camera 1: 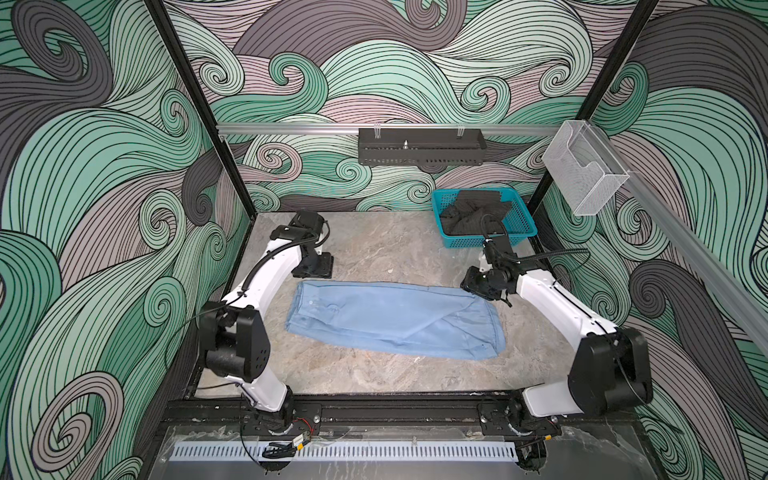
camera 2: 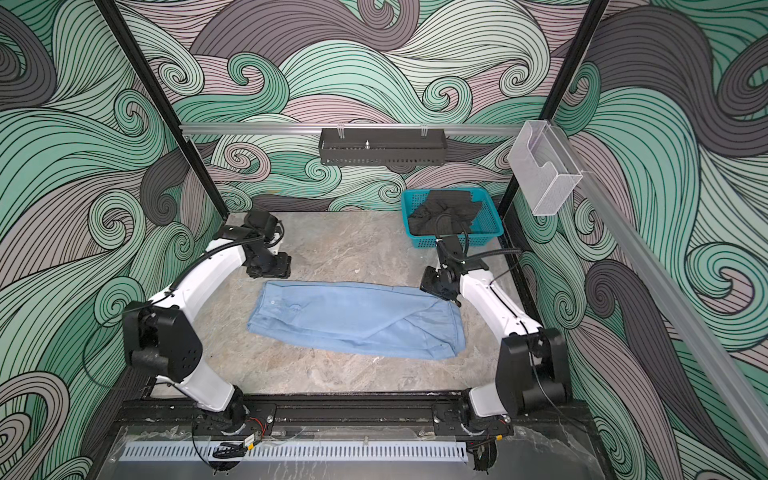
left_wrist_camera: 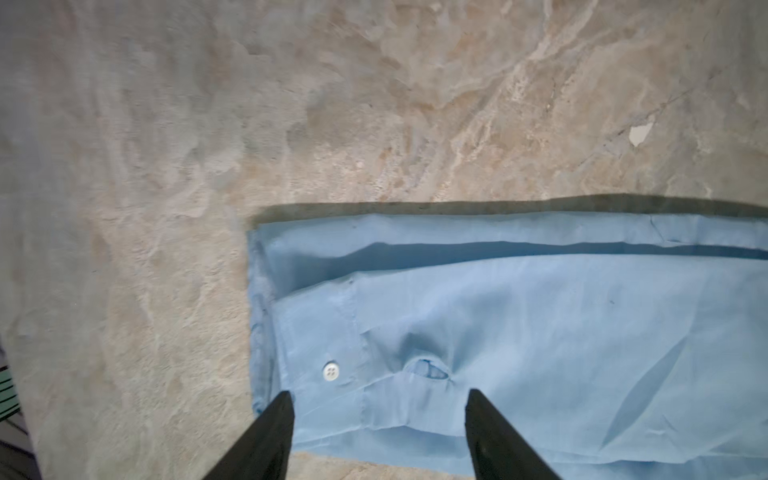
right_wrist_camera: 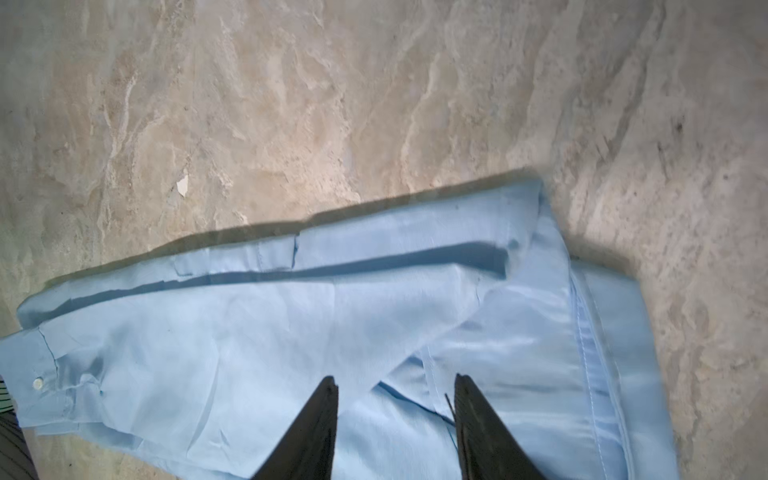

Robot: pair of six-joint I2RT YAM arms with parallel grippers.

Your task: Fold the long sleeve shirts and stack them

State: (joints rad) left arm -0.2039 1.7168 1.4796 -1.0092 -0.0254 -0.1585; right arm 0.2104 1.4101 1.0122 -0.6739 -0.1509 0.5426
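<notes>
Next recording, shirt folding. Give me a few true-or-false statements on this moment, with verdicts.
1. The light blue shirt lies on the table, folded into a long strip. True.
2. The left gripper is clamped on the shirt. False: its jaws stand apart over the cloth and hold nothing.
3. The teal basket is empty. False: dark clothing lies in it.
4. A white button shows on the shirt near the left gripper. True.
5. The right gripper is open over the shirt. True.
</notes>
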